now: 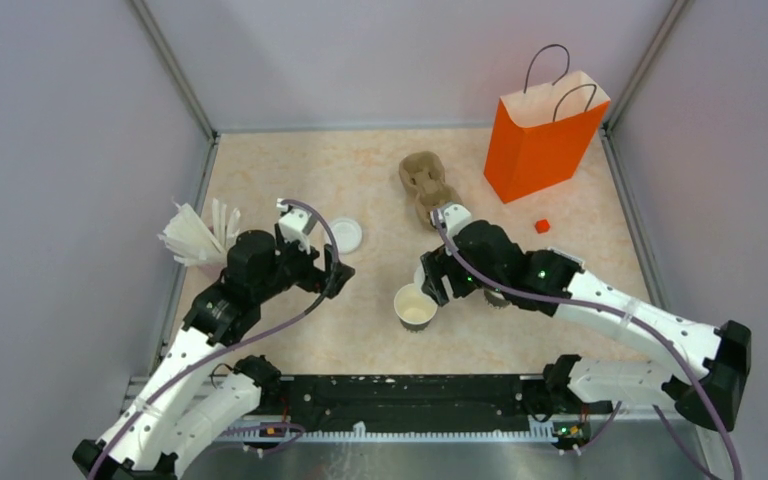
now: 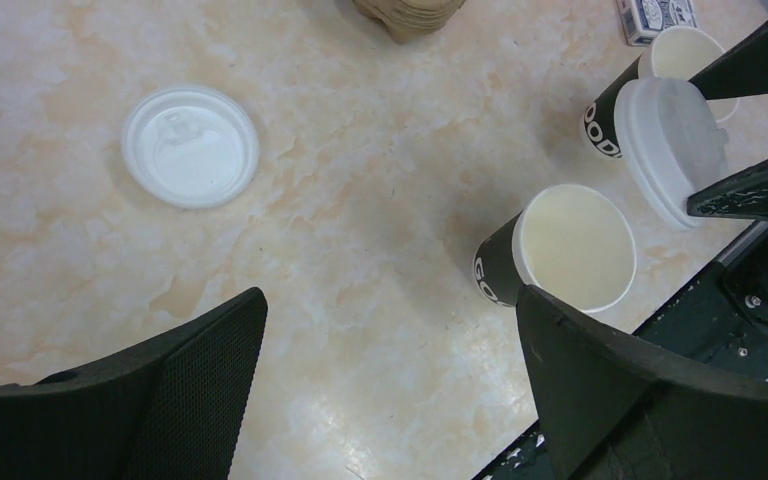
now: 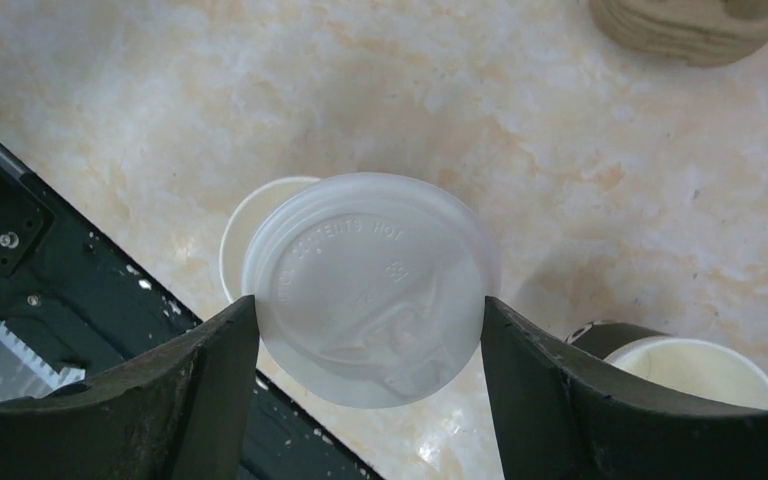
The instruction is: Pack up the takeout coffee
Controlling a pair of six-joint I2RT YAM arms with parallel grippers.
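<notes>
We see the coffee cup [image 1: 416, 307] standing open on the worktop [image 1: 360, 170] between the two arms, and its white lid [image 3: 360, 250] is held just above it, a bit to one side, gripped at the rim by the right pincer [image 3: 368, 312]. The left pincer [image 2: 390, 300] is spread wide with nothing in it, and a second lid [image 2: 190, 147] lies flat on the worktop near it. Farther back stand a brown tray [image 1: 428, 185] and an orange bag [image 1: 540, 150].

One lid [image 3: 370, 285] hangs over the cup [image 1: 416, 307] at front centre, a second lid [image 1: 345, 236] lies back-left, with tray [image 1: 428, 185] and bag [image 1: 540, 140] back-right.
</notes>
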